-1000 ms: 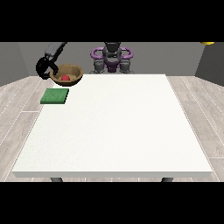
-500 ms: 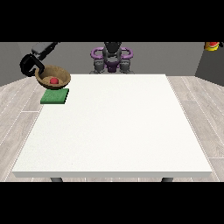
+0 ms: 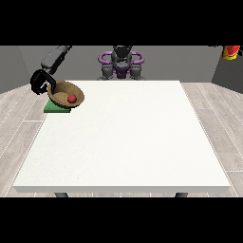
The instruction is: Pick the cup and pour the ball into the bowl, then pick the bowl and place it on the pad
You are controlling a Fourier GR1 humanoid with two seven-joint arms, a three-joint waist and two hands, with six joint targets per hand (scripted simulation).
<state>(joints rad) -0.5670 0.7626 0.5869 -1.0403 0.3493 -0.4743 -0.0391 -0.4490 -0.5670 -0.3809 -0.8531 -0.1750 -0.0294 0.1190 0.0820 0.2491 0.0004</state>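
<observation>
Brown bowl (image 3: 66, 94) with red ball (image 3: 71, 98) inside, over the green pad (image 3: 56, 107) at the table's (image 3: 123, 142) far corner; grasped at its rim by the hand at the view's left (image 3: 42, 81)

No text, label, brand, number or sign can be read on anything here.
</observation>
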